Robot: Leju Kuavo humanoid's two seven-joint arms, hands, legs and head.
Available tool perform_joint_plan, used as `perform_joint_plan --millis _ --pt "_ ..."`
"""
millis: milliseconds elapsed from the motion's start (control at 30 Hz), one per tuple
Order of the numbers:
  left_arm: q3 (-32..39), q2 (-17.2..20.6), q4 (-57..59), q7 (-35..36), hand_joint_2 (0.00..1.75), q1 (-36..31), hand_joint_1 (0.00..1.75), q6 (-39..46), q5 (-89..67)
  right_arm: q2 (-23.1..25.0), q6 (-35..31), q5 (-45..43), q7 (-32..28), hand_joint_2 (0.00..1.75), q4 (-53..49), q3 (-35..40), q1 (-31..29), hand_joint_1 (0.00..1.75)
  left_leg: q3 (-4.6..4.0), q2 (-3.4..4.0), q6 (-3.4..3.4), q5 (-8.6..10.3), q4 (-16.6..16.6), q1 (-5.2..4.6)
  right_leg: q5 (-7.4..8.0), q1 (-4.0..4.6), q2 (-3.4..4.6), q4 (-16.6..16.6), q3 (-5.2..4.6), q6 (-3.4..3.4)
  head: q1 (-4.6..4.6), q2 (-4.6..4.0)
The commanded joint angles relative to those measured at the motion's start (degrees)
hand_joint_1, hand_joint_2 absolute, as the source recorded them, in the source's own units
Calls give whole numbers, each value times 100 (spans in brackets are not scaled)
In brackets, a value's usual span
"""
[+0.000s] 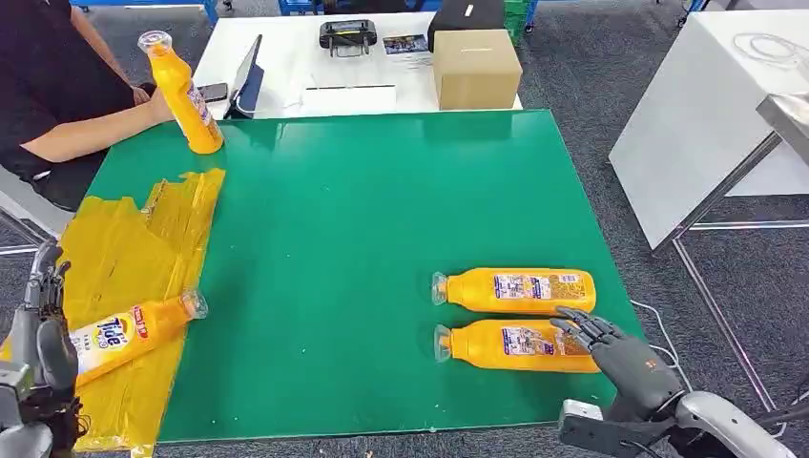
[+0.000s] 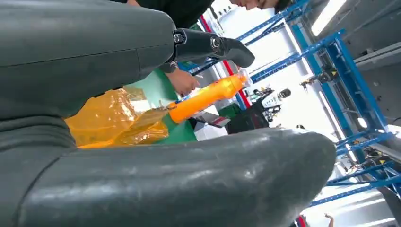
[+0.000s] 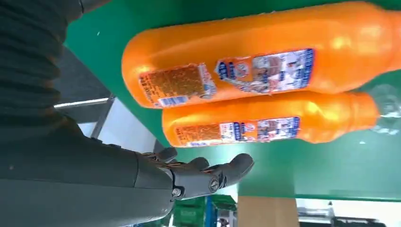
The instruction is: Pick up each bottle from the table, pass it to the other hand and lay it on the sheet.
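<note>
Broad green table (image 1: pixel 363 229) spread across the head view, crinkled yellow sheet (image 1: pixel 124 248) over its 8 o'clock corner. On that sheet, one orange bottle (image 1: pixel 129 329) laid down already, cap toward 3 o'clock. Toward 5 o'clock, two more lying side by side with a small gap between them, caps toward 9 o'clock: far bottle (image 1: pixel 515 289) and near bottle (image 1: pixel 515 345). At 11 o'clock, a fourth bottle (image 1: pixel 183 93) upright, base on the table, a person's hand (image 1: pixel 153 100) near it. Right hand (image 1: pixel 611 353) released, fingers spread, hovering over the base end of the near bottle, not yet closed round it. Left hand (image 1: pixel 43 324) raised at 8 o'clock beside the sheet, fingers loosely apart, holding nothing. Likely handling: rigid smooth plastic, glossy label, slippery, prone to roll, probably hefty if filled; best grasped round the wide mid-body, leaving the neck free for the other hand.
</note>
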Motion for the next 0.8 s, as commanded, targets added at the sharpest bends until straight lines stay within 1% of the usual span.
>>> perform_joint_plan --millis 33,100,200,233,267,333,400,467,600,700,733,800 --pt "-78 -198 258 19 0 -329 0 -106 24 356 222 238 61 175 1223 412 -873 0 14 6 0 0 -7 6 4 7 3 -15 18 -4 0 0" --pt "-97 -202 299 19 0 -373 0 -115 15 434 233 308 61 175 1389 495 -948 0 34 9 1 -7 -9 12 1 14 3 -26 42 -8 0 0" --pt "-139 -190 329 19 0 -417 0 -148 30 589 251 452 61 175 1783 656 -1224 0 22 4 -1 0 -11 9 4 10 2 -20 27 -5 0 0" --pt "-160 -194 342 19 0 -434 0 -153 22 624 258 482 55 175 1899 705 -1309 0 37 7 -1 -5 -14 13 2 15 3 -29 44 -9 0 0" --pt "-175 -192 368 19 0 -457 0 -164 24 659 269 495 49 175 2013 748 -1393 0 29 8 -1 -3 -12 11 4 12 5 -23 33 -7 0 0" --pt "-207 -193 420 19 0 -492 0 -178 11 702 298 516 33 175 2205 856 -1534 0 42 10 -2 -8 -13 11 -1 13 5 -25 46 -10 0 0" --pt "-207 -193 420 19 0 -492 0 -178 11 702 298 516 33 175 2205 856 -1534 0 21 6 -1 -1 -9 6 3 7 3 -16 23 -5 0 0" --pt "-207 -193 420 19 0 -492 0 -178 11 702 298 516 33 175 2205 856 -1534 0 40 11 -1 -10 -10 14 -2 16 6 -25 46 -10 0 0" --pt "-207 -192 420 19 0 -487 0 -182 16 712 303 519 29 175 2217 874 -1537 0 41 11 0 -13 -8 12 -5 15 6 -21 48 -9 -2 0" --pt "-243 -202 513 19 0 -580 0 -231 50 765 366 567 24 175 2454 1102 -1614 0 44 12 0 -16 -5 15 -7 18 4 -23 53 -10 0 0" --pt "-259 -205 549 19 0 -615 0 -223 25 809 395 618 24 175 2593 1210 -1671 0 27 5 0 -6 -8 7 -2 9 1 -16 33 -6 0 0" --pt "-300 -215 669 19 0 -715 0 -243 13 936 411 699 31 175 2962 1475 -1790 0 38 5 -1 -9 -8 13 -3 15 0 -23 47 -9 0 0"
